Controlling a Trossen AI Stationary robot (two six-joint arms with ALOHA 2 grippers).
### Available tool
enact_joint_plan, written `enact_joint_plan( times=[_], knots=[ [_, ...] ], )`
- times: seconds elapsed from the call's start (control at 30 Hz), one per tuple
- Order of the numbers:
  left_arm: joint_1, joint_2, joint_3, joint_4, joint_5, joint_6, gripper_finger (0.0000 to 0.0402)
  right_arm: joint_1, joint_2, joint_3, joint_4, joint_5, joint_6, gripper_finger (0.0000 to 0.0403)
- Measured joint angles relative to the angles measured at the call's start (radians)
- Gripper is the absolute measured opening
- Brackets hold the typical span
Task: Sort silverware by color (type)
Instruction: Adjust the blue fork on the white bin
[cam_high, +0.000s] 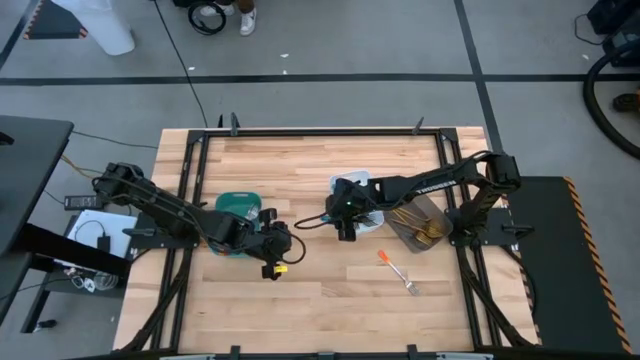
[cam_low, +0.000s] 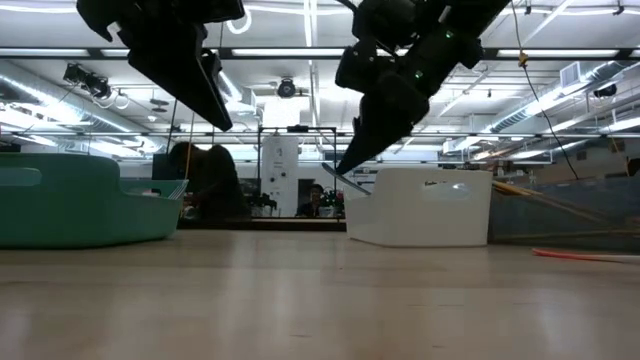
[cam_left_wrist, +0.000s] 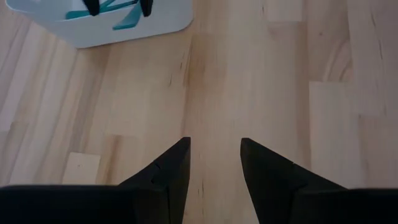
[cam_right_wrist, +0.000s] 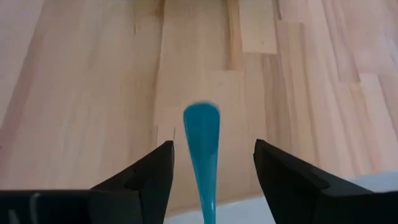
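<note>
Silverware: we see most pieces already in trays; one orange-handled fork (cam_high: 397, 271) lies alone on the bare wood, near and right of centre, well apart from the trays.
Table (cam_high: 300, 300): light wood planks, the largest thing here, with both arms reaching in from the sides.
Grey-brown tray (cam_high: 425, 222): at the right, it holds the gold pieces — sorted, by our reading.
White tray (cam_high: 368, 226): near the centre; blue handles show inside it in the left wrist view.
Teal tray (cam_high: 235, 203): at the left; we cannot make out what it holds.
Right gripper (cam_right_wrist: 211, 163): above the white tray's near-left edge, fingers spread wide; a blue handle (cam_right_wrist: 203, 143) stands between them without touching either — let go, we judge.
Left gripper (cam_left_wrist: 214, 155): over bare wood just near the teal tray, fingers parted, holding nothing.
Progress: nearly done, we judge — the orange fork is what we see left.
</note>
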Motion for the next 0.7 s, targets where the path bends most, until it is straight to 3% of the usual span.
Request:
enact_joint_plan(
  times=[0.5,0.7],
  knots=[
    [-0.033,-0.087,0.0,-0.035,0.035,-0.041,0.0148,0.006,0.115,0.001,0.033,0.034,-0.03,0.0201],
    [-0.044,-0.103,0.0,-0.039,0.026,-0.041,0.0148,0.003,0.113,0.002,0.029,0.034,-0.03,0.0164]
  ],
)
